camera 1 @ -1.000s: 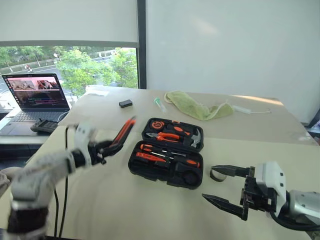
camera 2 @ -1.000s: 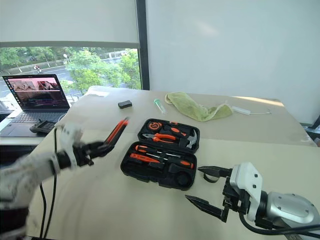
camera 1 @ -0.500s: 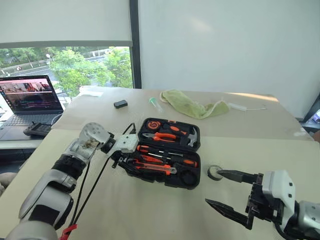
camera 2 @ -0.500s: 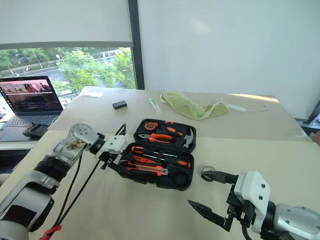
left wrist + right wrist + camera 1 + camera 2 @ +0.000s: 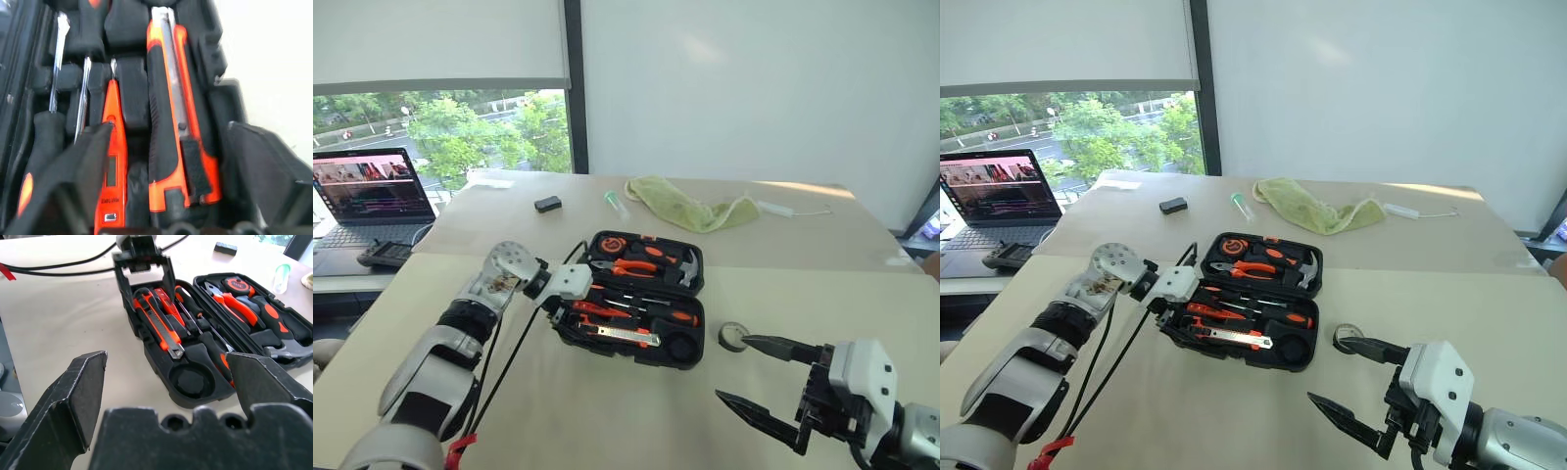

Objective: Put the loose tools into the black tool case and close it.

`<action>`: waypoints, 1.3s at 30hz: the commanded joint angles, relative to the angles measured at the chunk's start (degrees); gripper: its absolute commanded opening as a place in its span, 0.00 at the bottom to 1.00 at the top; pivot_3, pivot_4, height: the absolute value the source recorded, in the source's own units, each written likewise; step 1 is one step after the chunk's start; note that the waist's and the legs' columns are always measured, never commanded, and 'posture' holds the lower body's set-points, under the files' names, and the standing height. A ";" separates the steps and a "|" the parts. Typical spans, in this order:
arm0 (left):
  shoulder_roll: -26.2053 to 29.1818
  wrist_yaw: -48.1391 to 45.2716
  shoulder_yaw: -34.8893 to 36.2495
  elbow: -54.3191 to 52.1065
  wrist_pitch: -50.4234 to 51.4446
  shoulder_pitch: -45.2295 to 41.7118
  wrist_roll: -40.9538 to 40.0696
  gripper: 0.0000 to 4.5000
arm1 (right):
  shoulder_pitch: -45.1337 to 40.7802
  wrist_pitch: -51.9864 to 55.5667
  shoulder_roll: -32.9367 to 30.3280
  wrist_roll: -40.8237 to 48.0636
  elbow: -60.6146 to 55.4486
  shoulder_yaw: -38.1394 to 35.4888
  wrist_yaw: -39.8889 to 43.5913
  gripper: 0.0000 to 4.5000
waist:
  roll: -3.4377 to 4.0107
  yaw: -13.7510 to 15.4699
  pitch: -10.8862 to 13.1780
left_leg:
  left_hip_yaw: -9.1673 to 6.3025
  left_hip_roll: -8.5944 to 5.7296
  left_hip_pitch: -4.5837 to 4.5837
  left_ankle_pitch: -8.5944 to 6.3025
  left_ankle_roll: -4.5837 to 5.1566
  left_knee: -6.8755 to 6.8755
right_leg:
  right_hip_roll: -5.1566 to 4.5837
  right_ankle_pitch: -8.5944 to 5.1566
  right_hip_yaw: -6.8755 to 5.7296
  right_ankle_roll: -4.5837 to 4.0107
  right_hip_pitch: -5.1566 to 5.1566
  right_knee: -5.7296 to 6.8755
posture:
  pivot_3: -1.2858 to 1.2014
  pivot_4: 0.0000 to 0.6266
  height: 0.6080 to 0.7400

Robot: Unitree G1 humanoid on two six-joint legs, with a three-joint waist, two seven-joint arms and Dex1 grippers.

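Left tool [image 5: 1175,313] stood open over the black-orange utility knife [image 5: 168,112], which lay in the open black plastic tool case [image 5: 1239,294] on the desk [image 5: 1234,411]. Right tool [image 5: 1356,387] open, empty. Risk: the small black tape roll [image 5: 1345,337], beside the case, could be knocked away.

Left arm reaching in, left gripper [image 5: 145,274] with fingers spread over near-left end of open tool case [image 5: 690,345]; right gripper [image 5: 766,384] held off case's near-right corner, fingers wide apart, empty.
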 commanded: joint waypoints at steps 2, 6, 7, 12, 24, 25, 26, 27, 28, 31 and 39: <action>1.60 1.82 6.72 -9.30 19.68 1.10 -8.94 0.73 | -0.58 -1.50 -0.03 0.19 -0.69 -0.97 -0.05 1.00 | 0.04 0.42 -0.02 | -0.01 -0.04 0.06 0.00 0.00 0.00 | -0.03 -0.04 -0.01 0.02 0.06 0.01 | 0.52 0.24 1.00; -2.65 12.02 11.08 -17.34 27.01 7.54 -10.79 0.42 | -1.75 -1.31 -0.06 -0.48 -0.25 0.39 -0.45 1.00 | 0.04 0.85 -0.02 | -0.05 -0.12 0.16 -0.04 0.07 0.10 | -0.11 -0.04 -0.01 0.11 0.26 -0.01 | 0.52 0.24 1.00; -4.16 15.55 11.95 -20.10 27.70 10.55 -10.53 0.34 | -1.82 -1.22 0.00 -0.48 -0.32 0.36 -0.53 1.00 | 0.04 0.86 -0.02 | -0.05 -0.12 0.15 -0.04 0.07 0.12 | -0.12 -0.03 0.00 0.14 0.25 0.00 | 0.52 0.24 1.00; -11.23 33.06 13.73 -29.91 27.96 23.50 -5.77 0.00 | -1.36 0.01 0.21 -0.29 -1.01 0.24 -1.93 1.00 | 0.04 0.55 -0.02 | -0.06 -0.09 0.12 0.00 0.00 0.10 | -0.10 -0.01 0.05 0.14 0.18 0.03 | 0.52 0.24 1.00; -11.65 42.02 6.73 -29.07 36.31 31.71 3.24 0.00 | -0.96 6.26 -2.56 -0.33 0.15 1.16 -6.23 1.00 | 0.34 0.50 -0.62 | -0.05 -0.05 0.63 0.05 -0.10 -0.11 | -0.19 -0.02 0.15 -0.12 0.47 0.02 | 0.52 0.24 1.00; -11.89 42.14 6.53 -28.99 38.03 31.61 2.81 0.00 | -1.46 7.31 -2.99 -1.01 0.60 1.76 -7.16 1.00 | 0.42 0.35 -0.73 | -0.06 -0.04 0.70 0.05 -0.10 -0.15 | -0.18 -0.03 0.13 -0.14 0.54 0.03 | 0.52 0.24 1.00; -11.92 41.92 6.21 -29.13 39.29 31.44 2.45 0.00 | -1.84 8.13 -3.39 -1.19 0.78 2.16 -7.72 1.00 | 0.48 0.24 -0.78 | -0.05 -0.03 0.83 0.05 -0.10 -0.21 | -0.18 -0.07 0.14 -0.19 0.63 0.00 | 0.52 0.24 1.00; -11.99 41.76 5.96 -29.07 39.09 31.17 2.60 0.00 | -2.38 9.73 -3.89 -0.76 0.90 2.52 -8.69 1.00 | 0.51 0.19 -0.82 | -0.04 -0.03 0.95 0.04 -0.11 -0.26 | -0.18 -0.09 0.14 -0.20 0.73 -0.01 | 0.52 0.24 1.00; -12.07 41.72 5.95 -28.83 39.26 30.80 2.66 0.00 | -3.19 11.19 -4.27 -0.59 1.09 2.93 -9.82 1.00 | 0.55 0.23 -0.84 | -0.05 -0.03 1.10 0.02 -0.12 -0.31 | -0.17 -0.17 0.12 -0.22 0.89 -0.03 | 0.52 0.24 1.00; -12.02 41.26 6.83 -27.61 42.64 29.53 1.39 0.00 | -7.08 14.56 -4.58 0.52 2.43 4.14 -12.92 1.00 | 0.67 0.28 -0.95 | -0.06 -0.01 1.34 -0.04 -0.12 -0.35 | -0.19 -0.47 0.10 -0.52 1.14 -0.06 | 0.52 0.24 1.00; -10.53 35.42 18.66 -40.35 32.92 31.42 -8.90 0.06 | -18.40 22.12 -7.55 -0.49 10.76 11.63 -14.06 1.00 | 0.66 -0.12 -0.88 | -0.06 0.04 1.29 -0.06 -0.14 -0.47 | -0.32 -0.51 0.12 -0.55 1.05 -0.08 | 0.52 0.24 1.00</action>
